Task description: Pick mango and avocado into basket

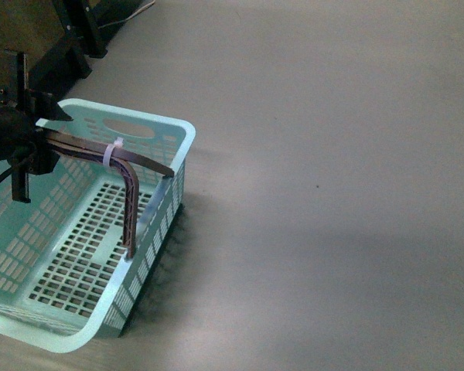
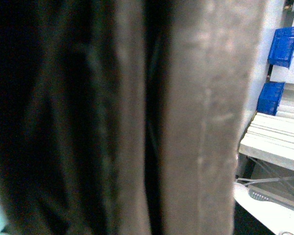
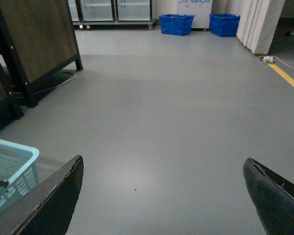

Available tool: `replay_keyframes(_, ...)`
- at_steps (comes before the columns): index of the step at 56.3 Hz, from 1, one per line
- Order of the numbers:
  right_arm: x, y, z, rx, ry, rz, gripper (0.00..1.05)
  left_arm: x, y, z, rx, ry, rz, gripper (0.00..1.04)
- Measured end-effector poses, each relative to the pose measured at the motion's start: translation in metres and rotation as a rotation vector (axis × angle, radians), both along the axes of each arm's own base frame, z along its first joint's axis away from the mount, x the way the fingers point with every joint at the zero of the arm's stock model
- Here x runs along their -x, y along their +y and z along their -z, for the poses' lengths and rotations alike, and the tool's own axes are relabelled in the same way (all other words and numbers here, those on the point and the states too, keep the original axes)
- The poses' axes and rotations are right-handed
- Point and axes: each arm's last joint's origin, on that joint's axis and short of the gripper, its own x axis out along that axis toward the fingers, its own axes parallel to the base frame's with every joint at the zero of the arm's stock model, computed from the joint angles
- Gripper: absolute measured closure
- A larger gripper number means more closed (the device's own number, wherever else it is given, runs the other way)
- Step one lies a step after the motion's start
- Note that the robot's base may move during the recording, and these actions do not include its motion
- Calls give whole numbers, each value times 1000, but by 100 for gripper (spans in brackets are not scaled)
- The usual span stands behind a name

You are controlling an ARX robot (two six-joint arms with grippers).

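The light teal basket (image 1: 151,232) sits low at the left of the front view, empty inside. My left gripper (image 1: 32,143) is shut on its brownish-grey handles (image 1: 127,174), which are bound with a white zip tie (image 1: 112,153). In the left wrist view the handle (image 2: 206,117) fills almost the whole picture as a blurred brown band. My right gripper (image 3: 164,169) is open over bare grey floor, and a corner of the basket (image 3: 14,166) shows beside one finger. The mango and the avocado are out of view.
Grey floor (image 1: 332,154) spreads to the right of the basket. Dark furniture legs (image 1: 77,46) stand at the far left. Blue crates (image 3: 176,23) and white boards (image 3: 257,24) line the far wall, with a yellow floor line (image 3: 289,78).
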Motion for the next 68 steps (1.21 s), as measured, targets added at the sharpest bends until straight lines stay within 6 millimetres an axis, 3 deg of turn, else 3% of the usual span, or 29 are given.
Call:
replay_keyframes(7, 0, 0, 0, 0, 0, 0, 9, 19, 0, -16, -6, 1, -14, 77)
replay_keyframes(24, 0, 0, 0, 0, 0, 0, 9, 94, -1, -147, 59, -159, -86, 78)
replay_keyframes(32, 0, 0, 0, 0, 0, 0, 9, 128, -5, -190, 76, -223, -99, 78)
replay_keyframes(37, 0, 0, 0, 0, 0, -1, 9, 131, -3, -214, 108, -289, -92, 78)
replay_keyframes(53, 0, 0, 0, 0, 0, 0, 9, 163, -2, -260, 134, -366, -111, 78)
replay_keyframes(68, 0, 0, 0, 0, 0, 0, 9, 163, -2, -262, 136, -370, -112, 78)
